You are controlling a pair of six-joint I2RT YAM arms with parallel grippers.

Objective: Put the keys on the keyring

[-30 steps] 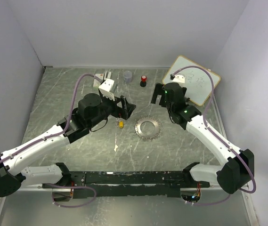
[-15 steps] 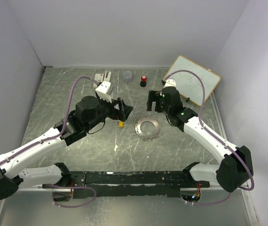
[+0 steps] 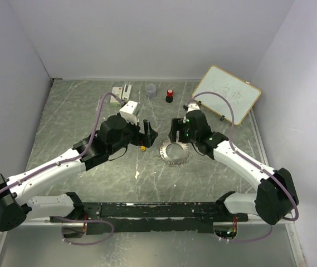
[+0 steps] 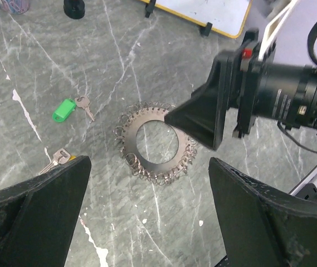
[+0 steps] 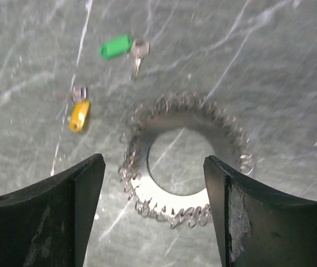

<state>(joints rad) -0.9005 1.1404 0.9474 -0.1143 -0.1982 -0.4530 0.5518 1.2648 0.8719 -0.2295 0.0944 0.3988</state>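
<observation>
Overhead view of a grey marbled desk [image 3: 80, 111] with two white robot arms reaching in from the bottom edge.

Left of centre, the left pincer [image 3: 148, 131] hangs above the desk, its fingers spread wide and holding nothing. Just below it in the frame lies the yellow key [image 3: 142, 148], flat on the desk. In the left wrist view this key's metal blade pokes out beside the left finger. The green key [image 4: 64, 109] lies further up at the left of that view, apart from the yellow one.

At centre lies the keyring [image 3: 175, 151], a flat silvery ring fringed with small loops, near both keys but touching neither.

Right of it, the right pincer [image 3: 176, 130] hovers at the ring's upper edge, also spread and empty. Its wrist view shows the ring framed between its fingers.

The step in hand seems to be an approach: one arm to a key, the other to the ring. To do it well, the left pincer should probably drop low and close on the yellow key's coloured head, since the blade is thin. The right should pinch the ring's solid band, not the loose loops, so it stays steady.
</observation>
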